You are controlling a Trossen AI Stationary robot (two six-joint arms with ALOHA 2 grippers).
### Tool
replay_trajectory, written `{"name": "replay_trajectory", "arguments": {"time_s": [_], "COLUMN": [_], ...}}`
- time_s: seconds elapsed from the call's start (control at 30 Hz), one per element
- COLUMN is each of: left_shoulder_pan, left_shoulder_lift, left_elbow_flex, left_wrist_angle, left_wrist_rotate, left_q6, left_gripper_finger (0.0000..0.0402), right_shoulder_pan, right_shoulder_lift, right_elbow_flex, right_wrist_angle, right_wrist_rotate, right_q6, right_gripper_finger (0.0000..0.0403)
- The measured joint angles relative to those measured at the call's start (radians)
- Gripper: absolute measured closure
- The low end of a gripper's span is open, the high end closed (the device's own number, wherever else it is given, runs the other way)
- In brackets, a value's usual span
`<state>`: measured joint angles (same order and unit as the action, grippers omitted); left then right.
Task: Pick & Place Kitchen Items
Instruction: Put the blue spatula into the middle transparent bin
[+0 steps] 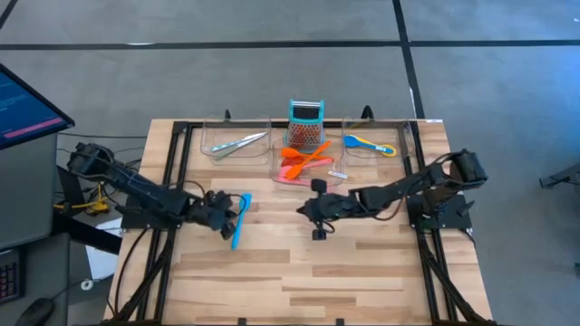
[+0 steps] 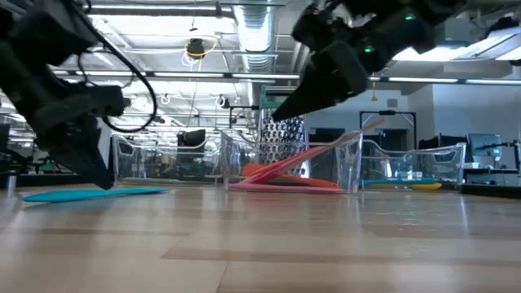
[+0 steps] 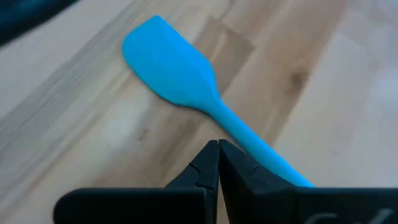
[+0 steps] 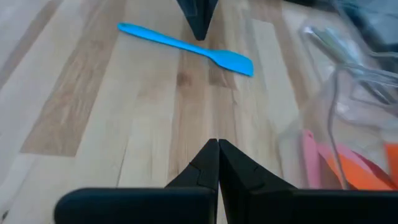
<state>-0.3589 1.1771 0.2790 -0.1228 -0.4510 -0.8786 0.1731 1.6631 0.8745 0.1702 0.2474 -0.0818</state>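
Note:
A blue spatula (image 1: 241,218) lies flat on the wooden table (image 1: 362,272), blade toward the far edge. My left gripper (image 1: 227,215) is shut, its tips (image 3: 218,144) right beside the middle of the spatula's handle (image 3: 249,138). My right gripper (image 1: 305,210) is shut and hangs in the air (image 2: 281,112) in front of the middle tray, with nothing in it. Silvery tongs (image 1: 237,143) lie in the left clear tray. Orange, red and pink utensils (image 1: 304,161) lie in the middle tray. A blue and yellow spoon (image 1: 370,143) lies in the right tray. My left gripper's shut fingertips (image 2: 102,182) come slanting down from the table's left side to the spatula's handle (image 4: 186,43), about midway along it. I cannot tell whether they touch it. The spatula lies flat on the table.
Three clear trays stand in a row along the far edge (image 1: 272,127). A teal-topped metal grater (image 1: 306,122) stands upright behind the middle one. The near half of the table is bare wood. A monitor (image 1: 27,109) stands off the table's left side.

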Motion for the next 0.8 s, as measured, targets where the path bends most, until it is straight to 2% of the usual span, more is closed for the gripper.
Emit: {"name": "replay_trajectory", "arguments": {"time_s": [0.1,0.2,0.43,0.6,0.8], "left_shoulder_pan": [0.073,0.114,0.129,0.129,0.129], "left_shoulder_lift": [0.025,0.075,0.270,0.449,0.634], "left_elbow_flex": [0.000,0.003,0.020,0.140,0.330], "left_wrist_angle": [0.014,0.097,0.527,0.571,0.602], "left_wrist_rotate": [0.063,0.088,0.146,0.153,0.172], "left_q6": [0.011,0.014,0.124,0.165,0.289], "left_gripper_finger": [0.0400,0.0400,0.0400,0.0400,0.0400], "right_shoulder_pan": [0.045,0.090,0.149,0.156,0.160], "right_shoulder_lift": [-0.042,-0.086,-0.196,-0.239,-0.253], "right_elbow_flex": [-0.047,-0.081,-0.130,-0.148,-0.181], "right_wrist_angle": [0.004,-0.008,-0.015,-0.013,-0.009], "right_wrist_rotate": [0.093,0.151,0.207,0.209,0.254], "right_q6": [0.026,0.030,0.029,0.022,0.032], "right_gripper_finger": [0.0403,0.0403,0.0403,0.0403,0.0403]}}
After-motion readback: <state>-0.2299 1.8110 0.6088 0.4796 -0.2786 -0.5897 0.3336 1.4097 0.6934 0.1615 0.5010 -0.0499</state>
